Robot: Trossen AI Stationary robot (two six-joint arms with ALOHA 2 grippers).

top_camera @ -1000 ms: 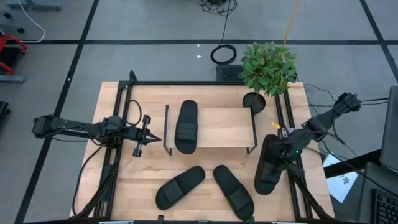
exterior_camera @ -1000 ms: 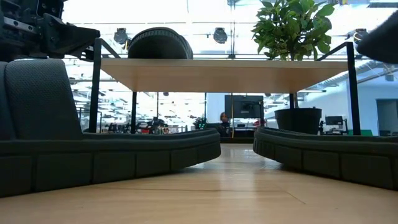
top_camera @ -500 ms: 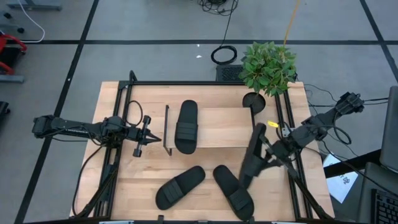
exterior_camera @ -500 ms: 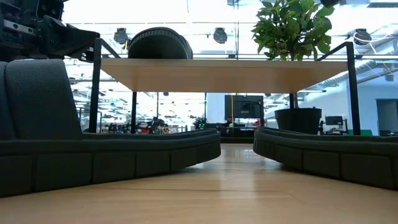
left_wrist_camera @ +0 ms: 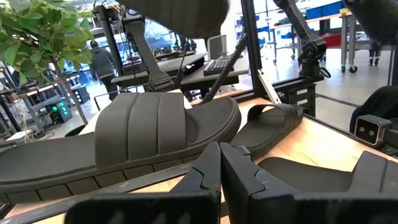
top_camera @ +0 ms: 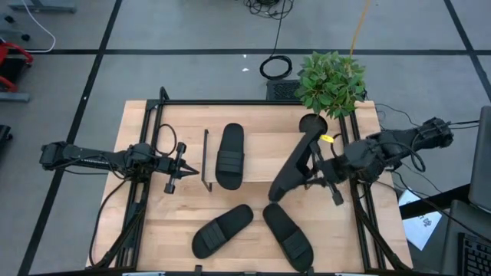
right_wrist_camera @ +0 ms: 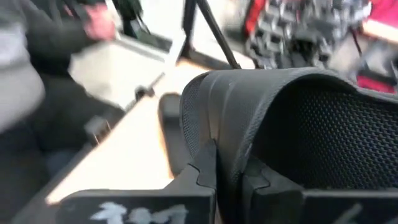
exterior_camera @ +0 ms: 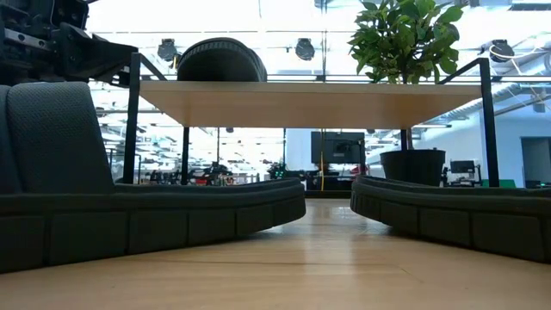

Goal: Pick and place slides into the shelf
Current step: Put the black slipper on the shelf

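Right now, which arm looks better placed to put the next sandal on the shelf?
The right. Its tool already grips a black sandal, tilted above the shelf's free right half. The left tool waits shut and unladen beyond the shelf's left end.

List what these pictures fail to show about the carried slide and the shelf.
- Carried slide: its far side is hidden behind its own strap in the right wrist view, which is blurred.
- Right gripper: its fingertips are hidden by the slide in the high view.
- Shelf: its top surface is unseen in the low view, which sees only the edge and underside.
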